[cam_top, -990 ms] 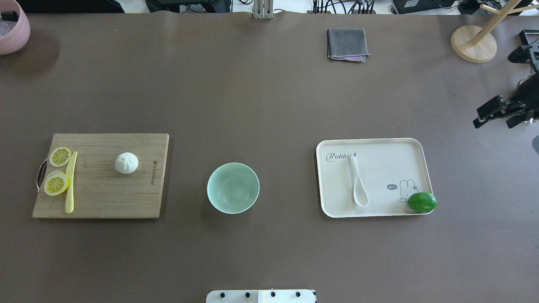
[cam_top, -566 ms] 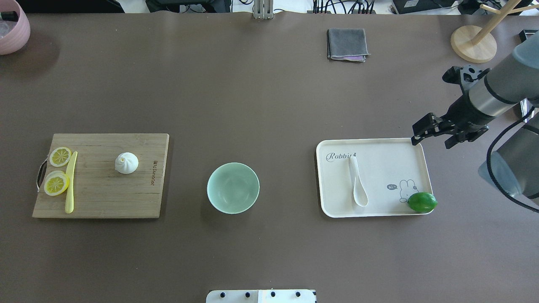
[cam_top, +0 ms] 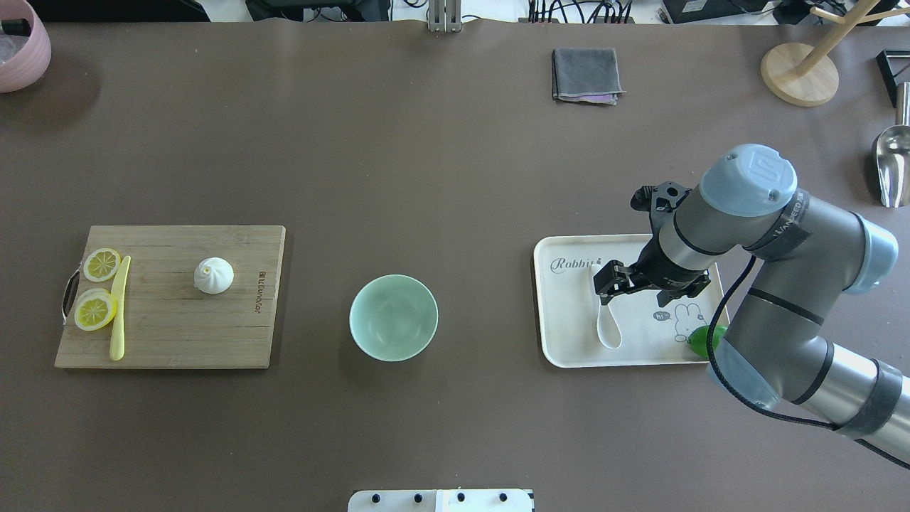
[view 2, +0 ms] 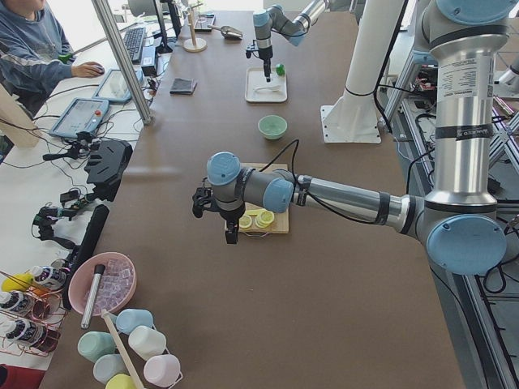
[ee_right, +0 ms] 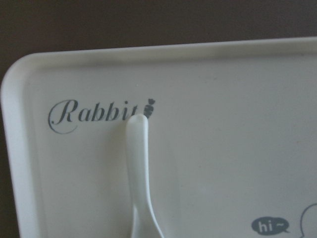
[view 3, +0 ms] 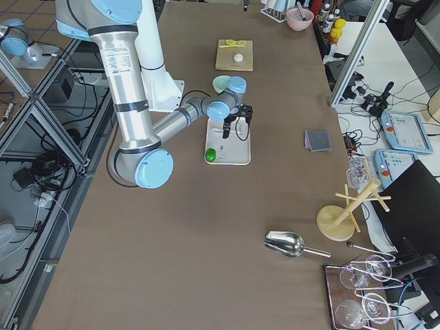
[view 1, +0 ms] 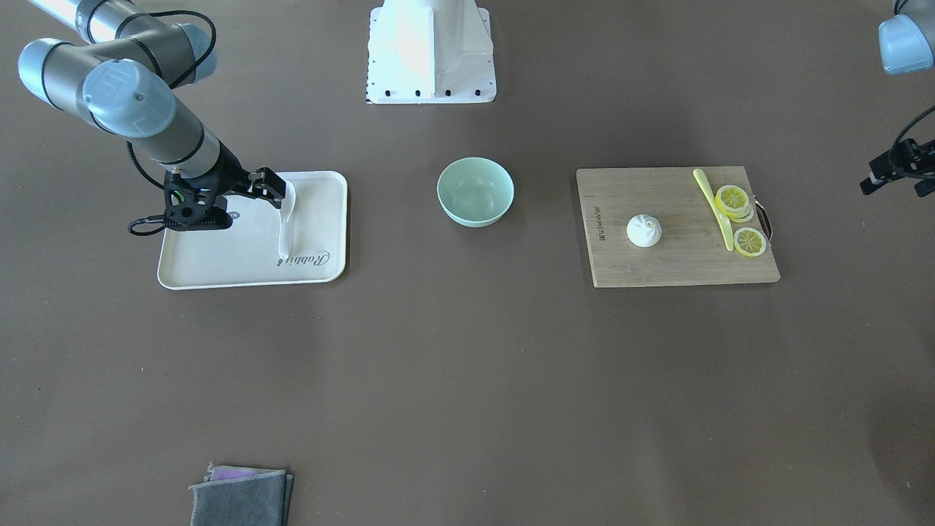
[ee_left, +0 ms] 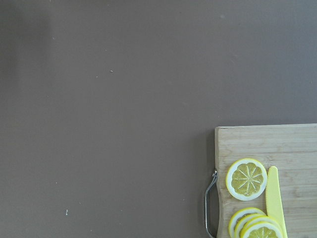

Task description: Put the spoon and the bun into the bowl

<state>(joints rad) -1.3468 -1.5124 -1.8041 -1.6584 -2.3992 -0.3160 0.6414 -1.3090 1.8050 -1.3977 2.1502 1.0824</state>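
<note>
**Right gripper above the spoon; spoon and bun both outside the bowl**

Take the mint-green bowl as your mark. It stands upright on the bare table, straight out from the robot's base.

On the right-arm side of the bowl, well apart from it, you see the cream tray. The white spoon lies flat on the tray. Its scoop points toward the robot, and its handle tip ends at the printed word "Rabbit". The right gripper hangs above the spoon with its fingers spread and nothing between them. The handle of the spoon lies under it. Your right wrist view looks down on the handle and the tray's rim. A green lime sits at the tray corner farthest from the bowl.

On the bowl's other side you find the wooden cutting board. The bun sits upright on the half of the board nearer the bowl. The lemon slices and the pale-yellow knife lie at the board's end away from the bowl. The left gripper hangs over bare table beyond that far end, well apart from the bun. Its fingers are apart and empty.
</note>
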